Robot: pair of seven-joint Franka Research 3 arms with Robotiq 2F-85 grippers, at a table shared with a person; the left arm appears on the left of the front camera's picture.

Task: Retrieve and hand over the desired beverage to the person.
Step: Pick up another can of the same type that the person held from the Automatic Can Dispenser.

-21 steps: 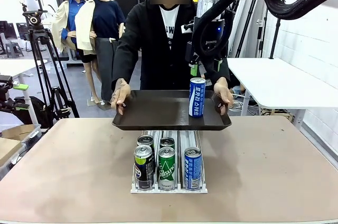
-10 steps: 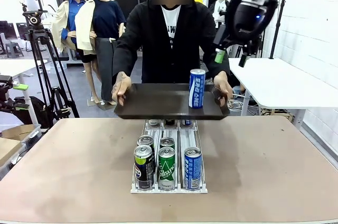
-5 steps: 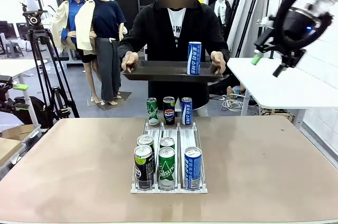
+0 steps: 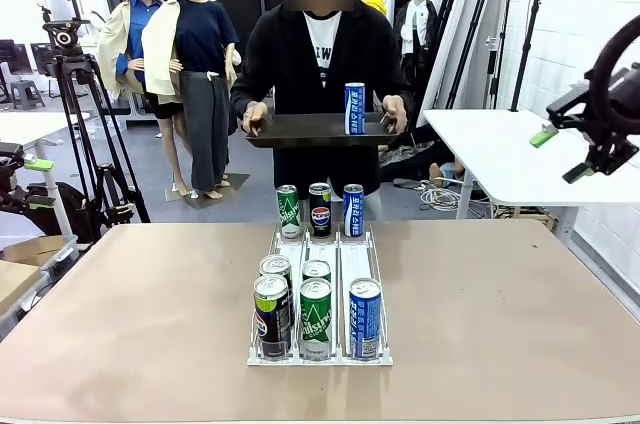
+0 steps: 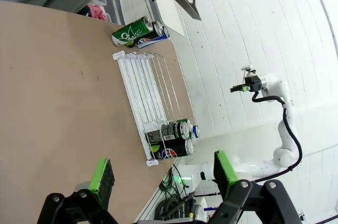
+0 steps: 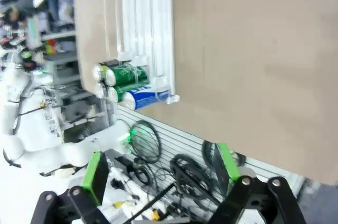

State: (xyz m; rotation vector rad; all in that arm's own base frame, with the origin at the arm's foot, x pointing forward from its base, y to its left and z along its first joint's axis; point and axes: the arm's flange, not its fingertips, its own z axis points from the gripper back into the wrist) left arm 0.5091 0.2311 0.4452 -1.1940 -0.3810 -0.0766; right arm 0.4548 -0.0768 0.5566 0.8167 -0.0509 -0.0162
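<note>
Across the table (image 4: 150, 324), the person (image 4: 320, 54) has backed away carrying the blue-and-white can (image 4: 354, 108) on a tray (image 4: 300, 131), while right gripper (image 4: 560, 155) and left gripper (image 5: 162, 174) gape empty, so handover looks done.

A white-painted brick wall (image 4: 600, 14) ran down the right side, and a white side table (image 4: 500, 159) stood against it. The floor (image 4: 165, 206) was grey, with cables (image 4: 440, 199) coiled on it. A camera tripod (image 4: 72, 69) stood at the left. The tan surface (image 4: 520, 314) was evenly lit.
</note>
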